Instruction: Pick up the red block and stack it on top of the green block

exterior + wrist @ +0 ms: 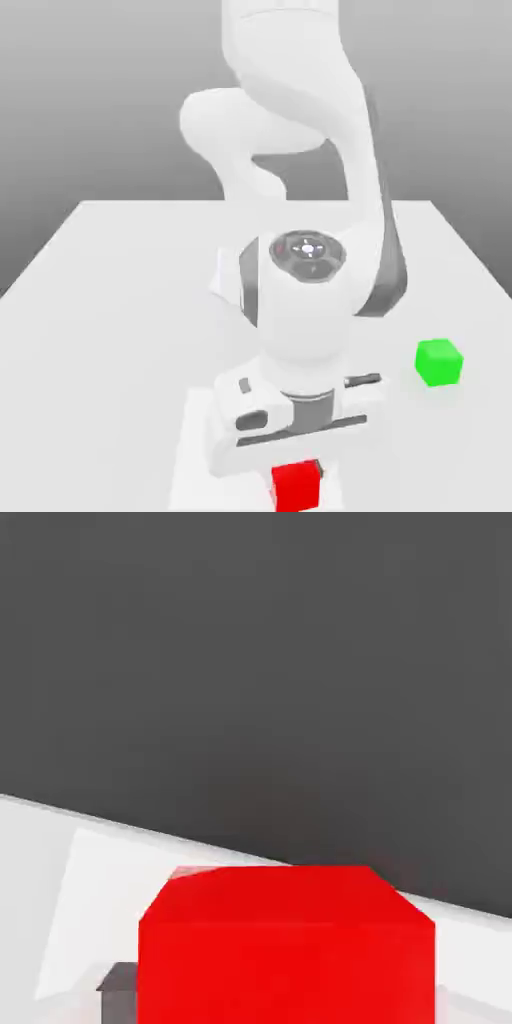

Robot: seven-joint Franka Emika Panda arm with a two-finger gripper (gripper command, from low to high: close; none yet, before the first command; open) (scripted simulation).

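Observation:
The red block point(297, 488) sits at the near edge of the white table point(100, 300), directly under the arm's hand. My gripper point(296, 468) reaches straight down over it and is shut on the red block. In the hand view the red block point(285, 952) looms large, with a dark grey finger point(118, 990) pressed against one side. The green block point(438, 362) rests on the table toward the exterior view's right, apart from the red block and a little farther back.
The white arm point(300, 200) rises from the back of the table and bends forward over its middle. A dark grey floor point(256, 662) lies beyond the table edge in the hand view.

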